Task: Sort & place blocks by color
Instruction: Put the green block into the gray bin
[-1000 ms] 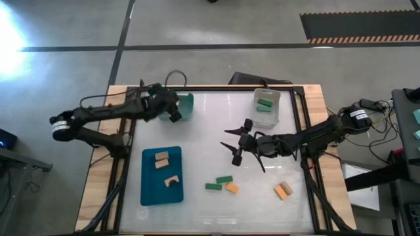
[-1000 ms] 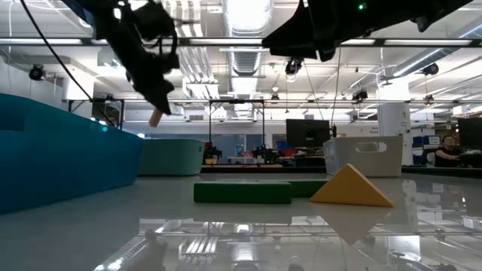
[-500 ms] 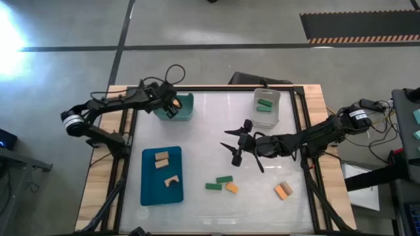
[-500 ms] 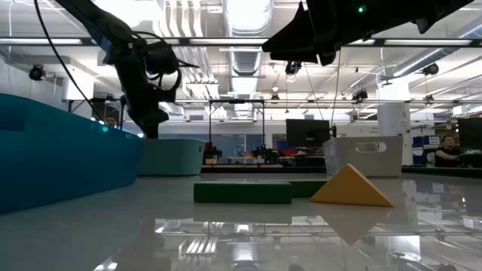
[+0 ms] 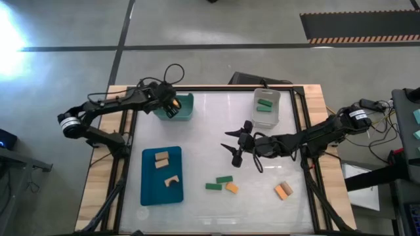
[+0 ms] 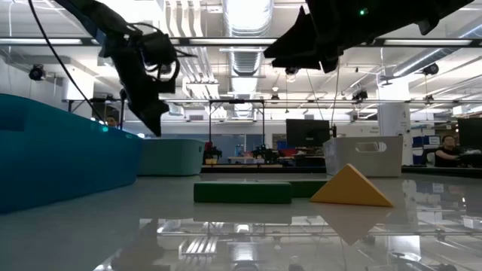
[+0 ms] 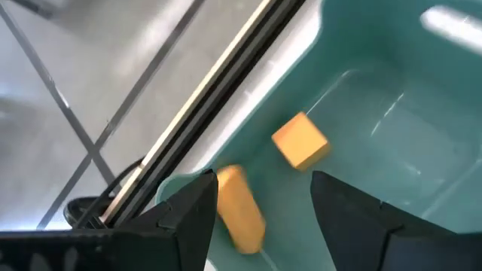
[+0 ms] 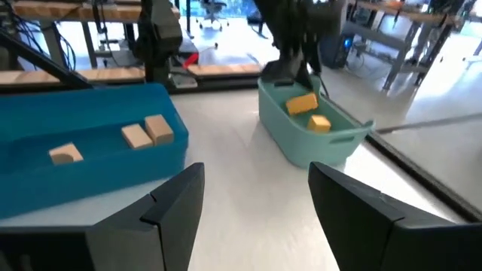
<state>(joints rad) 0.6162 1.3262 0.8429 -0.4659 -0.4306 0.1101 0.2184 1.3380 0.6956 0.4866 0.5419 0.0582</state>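
My left gripper hangs open over the teal bin at the far left of the table. Two orange blocks sit inside the bin below its fingers: one sharp, the other blurred and close to one finger, apart from the fingertips in the right wrist view. My right gripper hovers open and empty above mid-table. Two green blocks and two orange blocks lie flat on the near half of the table.
A blue tray at near left holds tan blocks. A clear bin at far right holds two green blocks. In the low view a green block and an orange wedge lie in front.
My left gripper moved toward the table's far left edge, sinking while already over the teal bin. The block at its fingertips a second ago no longer shows there in the low view; it now sits in the bin. The right arm sank slightly.
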